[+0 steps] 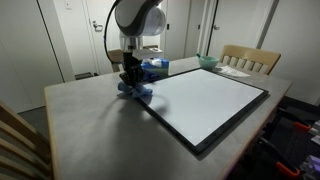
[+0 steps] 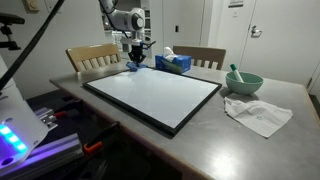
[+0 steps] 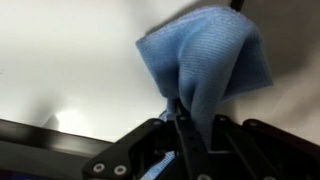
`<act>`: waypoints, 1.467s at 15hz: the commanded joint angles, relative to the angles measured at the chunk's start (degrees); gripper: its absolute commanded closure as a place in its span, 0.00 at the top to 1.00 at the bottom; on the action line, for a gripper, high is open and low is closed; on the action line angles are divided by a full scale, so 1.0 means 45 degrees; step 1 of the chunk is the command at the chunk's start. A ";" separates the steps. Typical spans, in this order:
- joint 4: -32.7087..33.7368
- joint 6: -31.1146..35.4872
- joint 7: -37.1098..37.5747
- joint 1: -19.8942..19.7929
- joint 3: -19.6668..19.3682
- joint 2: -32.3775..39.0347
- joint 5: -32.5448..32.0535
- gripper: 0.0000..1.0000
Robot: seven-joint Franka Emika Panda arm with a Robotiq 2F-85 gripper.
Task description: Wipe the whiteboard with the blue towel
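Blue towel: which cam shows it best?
Wrist view: the blue towel is large in frame, bunched and pinched in the gripper over the whiteboard. In both exterior views it is only a small blue patch under the gripper.

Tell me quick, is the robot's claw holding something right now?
Gripper: closed, pinching the blue towel.

No writing can be read in any view. The sign (image 2: 237, 3) high at the back and the print on the tissue box (image 2: 173, 63) are too small and blurred to make out. In the wrist view the towel (image 3: 205, 60) shows only plain blue cloth.
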 commanded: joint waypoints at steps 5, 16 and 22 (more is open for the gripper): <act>-0.2910 0.0008 0.0648 0.0395 0.0016 -0.1566 0.0077 0.04; -0.3406 -0.0424 0.0389 0.0413 0.0259 -0.1908 0.0139 0.16; -0.2867 -0.0399 0.0724 0.0820 0.0025 -0.1489 -0.0361 0.04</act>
